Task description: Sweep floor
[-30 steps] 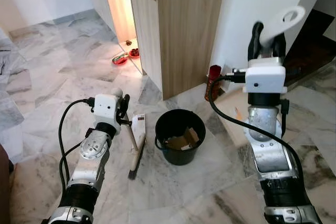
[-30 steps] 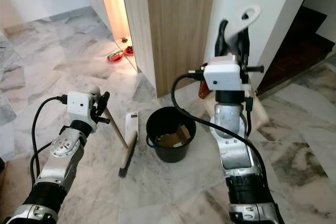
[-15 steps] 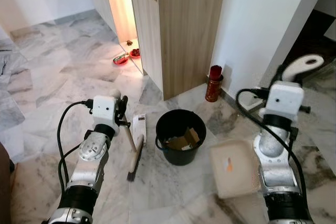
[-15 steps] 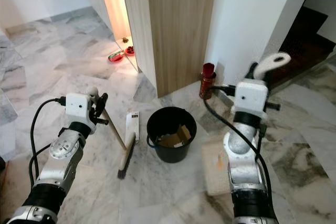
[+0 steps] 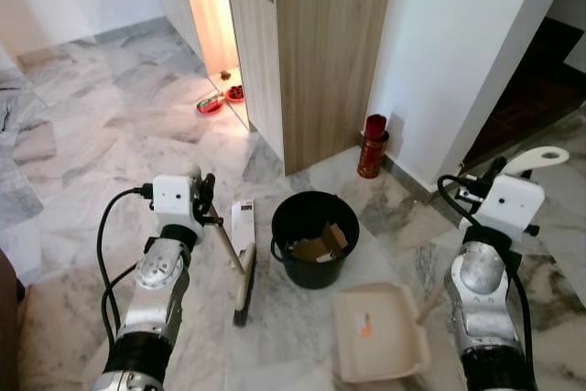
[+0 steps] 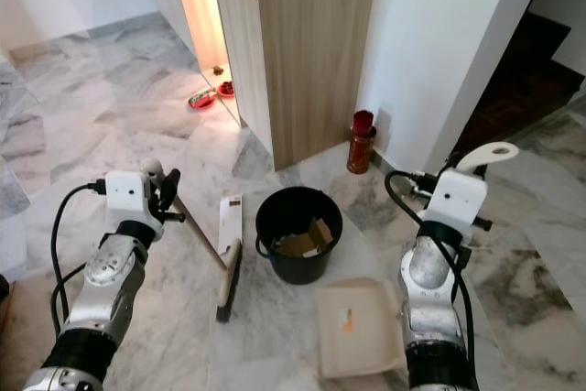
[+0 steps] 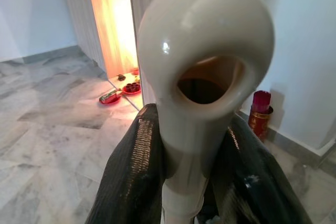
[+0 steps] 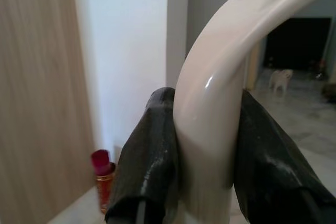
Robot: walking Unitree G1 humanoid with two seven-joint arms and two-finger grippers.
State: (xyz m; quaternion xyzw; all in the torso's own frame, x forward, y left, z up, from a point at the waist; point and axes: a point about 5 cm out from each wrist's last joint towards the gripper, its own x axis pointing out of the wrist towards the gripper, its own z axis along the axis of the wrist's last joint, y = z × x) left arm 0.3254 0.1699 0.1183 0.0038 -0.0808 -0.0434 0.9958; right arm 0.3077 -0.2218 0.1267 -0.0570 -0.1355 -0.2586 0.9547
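My left gripper (image 5: 203,195) is shut on the pale handle (image 7: 205,77) of a broom. The handle slants down to the dark brush head (image 5: 243,290), which rests on the marble floor left of a black bucket (image 5: 314,237) holding cardboard scraps. My right gripper (image 5: 495,174) is shut on the curved cream handle (image 8: 210,103) of a dustpan. The dustpan tray (image 5: 380,331) lies low at the floor, in front and to the right of the bucket, with a small orange bit in it. Black fingers (image 8: 149,150) press the handle from both sides.
A white card (image 5: 243,224) lies by the broom. A red canister (image 5: 374,146) stands against the white wall behind the bucket. A wooden cabinet (image 5: 320,52) rises behind, with a lit alcove holding red dishes (image 5: 211,103). A dark doorway (image 5: 536,80) is at the right.
My right arm has swung the dustpan down from high beside the bucket to the floor on its right. The broom head has shifted slightly nearer me.
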